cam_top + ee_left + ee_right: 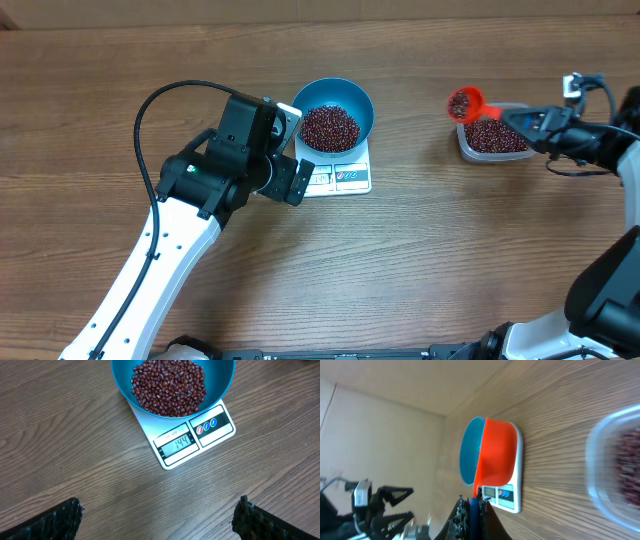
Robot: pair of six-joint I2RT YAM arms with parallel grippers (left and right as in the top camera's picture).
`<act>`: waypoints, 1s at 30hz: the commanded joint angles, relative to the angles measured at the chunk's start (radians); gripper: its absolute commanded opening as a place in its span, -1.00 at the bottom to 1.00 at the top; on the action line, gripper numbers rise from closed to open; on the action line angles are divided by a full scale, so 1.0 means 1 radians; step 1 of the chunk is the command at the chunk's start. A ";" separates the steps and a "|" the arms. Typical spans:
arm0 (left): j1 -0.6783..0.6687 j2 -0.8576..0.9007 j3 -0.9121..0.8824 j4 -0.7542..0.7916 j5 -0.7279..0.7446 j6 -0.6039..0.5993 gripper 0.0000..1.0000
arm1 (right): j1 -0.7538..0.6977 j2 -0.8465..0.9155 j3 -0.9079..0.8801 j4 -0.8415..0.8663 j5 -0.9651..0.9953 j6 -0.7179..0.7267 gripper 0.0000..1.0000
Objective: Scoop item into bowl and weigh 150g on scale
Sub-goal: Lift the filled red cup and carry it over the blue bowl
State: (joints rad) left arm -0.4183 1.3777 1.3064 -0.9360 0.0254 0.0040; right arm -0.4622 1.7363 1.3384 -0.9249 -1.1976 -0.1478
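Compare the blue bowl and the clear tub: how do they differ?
The bowl is round and opaque blue; the tub is rectangular and clear. The bowl stands on the scale; the tub sits directly on the table. A red scoop hovers by the tub, not the bowl. Both hold red-brown beans.

The overhead camera looks down on the whole brown wooden table (400, 260). The left wrist camera looks down from near on the flat white rectangular scale (192, 442). The right wrist camera, rolled sideways, faces 9 o'clock from farther; all share the round deep blue bowl (336, 92)
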 commanded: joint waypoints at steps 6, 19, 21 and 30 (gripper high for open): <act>-0.001 0.008 0.013 0.002 -0.003 0.019 0.99 | 0.185 -0.037 -0.001 0.073 -0.050 -0.010 -0.93; -0.001 0.008 0.013 0.002 -0.003 0.019 0.98 | 0.414 -0.044 0.008 0.339 0.021 0.100 -0.93; -0.001 0.008 0.013 0.002 -0.003 0.019 0.99 | 0.451 -0.044 0.024 0.337 0.099 0.099 -0.93; -0.001 0.008 0.013 0.002 -0.003 0.019 0.99 | 0.572 -0.046 0.091 0.337 0.277 0.099 -0.93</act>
State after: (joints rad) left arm -0.4183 1.3777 1.3064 -0.9360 0.0254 0.0040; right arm 0.0937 1.7325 1.3781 -0.5945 -0.9901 -0.0517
